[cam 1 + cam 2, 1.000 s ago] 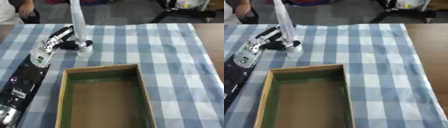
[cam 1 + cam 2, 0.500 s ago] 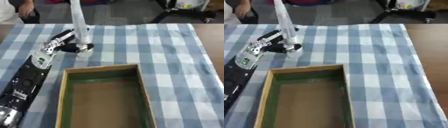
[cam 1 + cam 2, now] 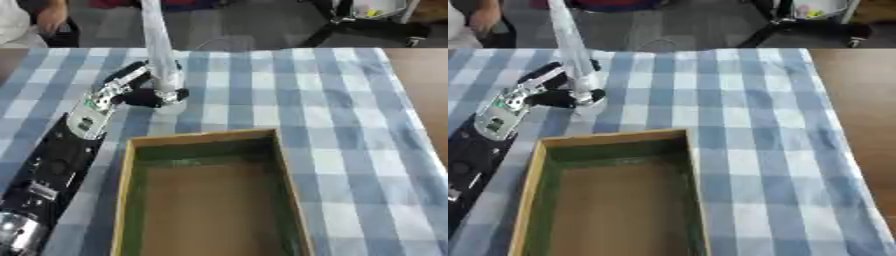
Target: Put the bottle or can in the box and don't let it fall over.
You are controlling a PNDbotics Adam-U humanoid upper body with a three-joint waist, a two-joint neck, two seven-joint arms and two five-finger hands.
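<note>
A tall clear bottle [image 3: 160,52] stands upright on the blue checked cloth, beyond the box's far left corner. My left hand [image 3: 140,91] reaches in from the lower left along the cloth. Its fingers and thumb curl round the bottle's base [image 3: 581,95]. The wooden box [image 3: 208,195] lies open in the near middle, with green inner walls and a bare brown floor. My right hand shows in neither view.
The checked cloth [image 3: 341,110] covers most of the table. Bare brown table [image 3: 859,100] shows at the right. A person's hand [image 3: 51,17] and dark chair legs [image 3: 350,25] are at the far edge.
My left hand has closed further round the bottle's base. The bottle stands at about the same spot, still upright.
</note>
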